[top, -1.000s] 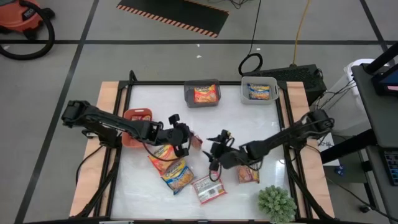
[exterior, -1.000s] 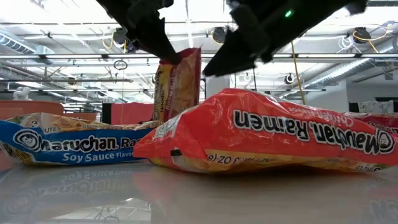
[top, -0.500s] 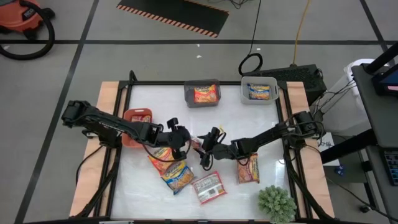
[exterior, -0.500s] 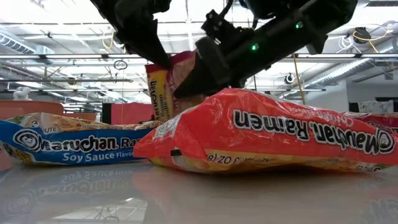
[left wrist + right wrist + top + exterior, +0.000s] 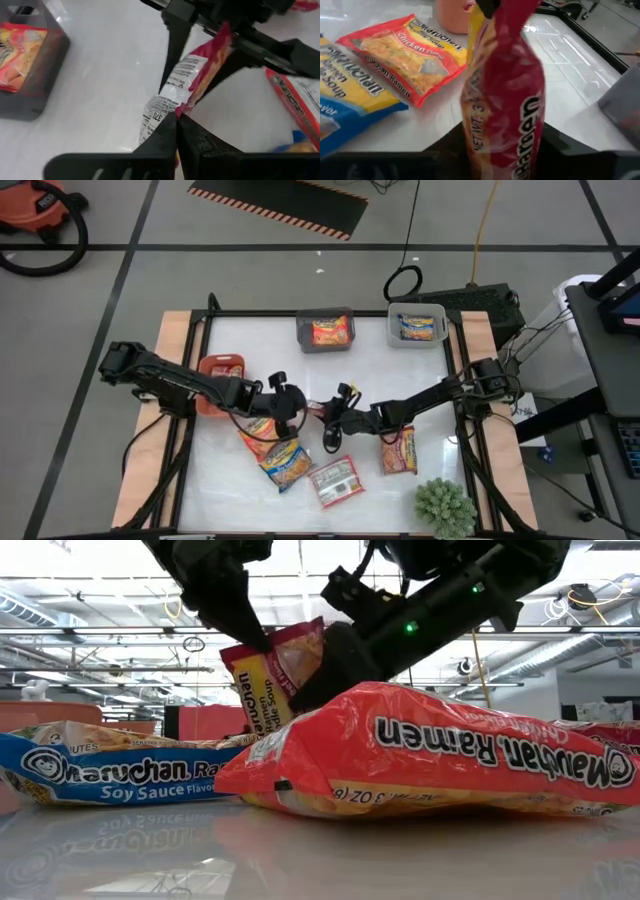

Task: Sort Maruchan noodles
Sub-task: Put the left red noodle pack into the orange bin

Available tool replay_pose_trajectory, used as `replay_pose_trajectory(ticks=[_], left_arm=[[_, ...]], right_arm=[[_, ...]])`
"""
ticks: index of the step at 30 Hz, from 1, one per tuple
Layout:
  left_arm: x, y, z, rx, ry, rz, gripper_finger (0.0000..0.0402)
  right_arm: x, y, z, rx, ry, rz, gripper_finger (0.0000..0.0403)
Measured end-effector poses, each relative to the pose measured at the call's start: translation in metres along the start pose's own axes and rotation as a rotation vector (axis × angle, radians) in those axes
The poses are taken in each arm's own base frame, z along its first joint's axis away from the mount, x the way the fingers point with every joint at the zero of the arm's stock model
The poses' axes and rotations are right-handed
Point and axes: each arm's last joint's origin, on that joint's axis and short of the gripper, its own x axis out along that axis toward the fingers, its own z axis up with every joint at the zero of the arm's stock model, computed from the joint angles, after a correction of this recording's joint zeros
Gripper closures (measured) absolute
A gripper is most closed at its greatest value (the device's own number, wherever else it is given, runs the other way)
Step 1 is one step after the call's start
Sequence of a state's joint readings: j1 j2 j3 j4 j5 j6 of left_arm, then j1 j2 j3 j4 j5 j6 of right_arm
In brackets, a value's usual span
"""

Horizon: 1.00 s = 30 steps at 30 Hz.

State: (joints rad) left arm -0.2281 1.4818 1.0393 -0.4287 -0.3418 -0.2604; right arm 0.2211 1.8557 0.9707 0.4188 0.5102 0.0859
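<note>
One red and yellow Maruchan noodle packet (image 5: 275, 675) hangs in the air mid-table, on edge, between both grippers. My left gripper (image 5: 175, 120) is shut on one end of it. From the table's right my right gripper (image 5: 335, 416) has closed around its other part (image 5: 505, 100). Several more packets lie flat on the table: two below the left arm (image 5: 262, 427) (image 5: 283, 460), one near the front (image 5: 336, 481) and one under the right arm (image 5: 399, 450). My left gripper pinches the packet's crimped end seam (image 5: 172, 107) between its two fingertips, slanting down from the table's left. The packet stands clear of the table, tilted, reaching away from the fingers. My right gripper has one finger on each flat face of the packet (image 5: 217, 42), near the end away from the left gripper. Its fingers come from the table's right, slanting slightly down. The packet stands on edge between them (image 5: 502, 125), off the table.
A red bin (image 5: 222, 368) sits at the table's left. A grey bin (image 5: 325, 332) and a white bin (image 5: 417, 326) at the far edge each hold a packet. A green plant (image 5: 445, 508) stands at the near right corner.
My right gripper has swung toward the table's left and down to the packet held by my left gripper, and has closed around it. The packet, upright before, now tips over at its top.
</note>
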Motion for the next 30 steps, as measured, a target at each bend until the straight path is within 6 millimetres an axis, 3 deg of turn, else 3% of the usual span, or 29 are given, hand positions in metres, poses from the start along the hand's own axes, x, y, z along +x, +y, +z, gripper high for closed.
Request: replay_pose_trajectory(ticks=[15,24,30], left_arm=[[-0.008,-0.022,-0.007,0.059,-0.001,-0.029,0.0211],[-0.010,-0.032,-0.010,0.057,-0.010,-0.054,0.0149],[-0.004,-0.038,-0.007,0.044,-0.146,-0.019,0.0111]], right_arm=[[-0.017,-0.004,0.013,-0.031,0.047,0.272,0.0280],[-0.037,-0.014,0.017,-0.106,0.154,0.315,0.0281],[-0.047,-0.018,0.028,-0.120,0.109,0.318,0.0281]])
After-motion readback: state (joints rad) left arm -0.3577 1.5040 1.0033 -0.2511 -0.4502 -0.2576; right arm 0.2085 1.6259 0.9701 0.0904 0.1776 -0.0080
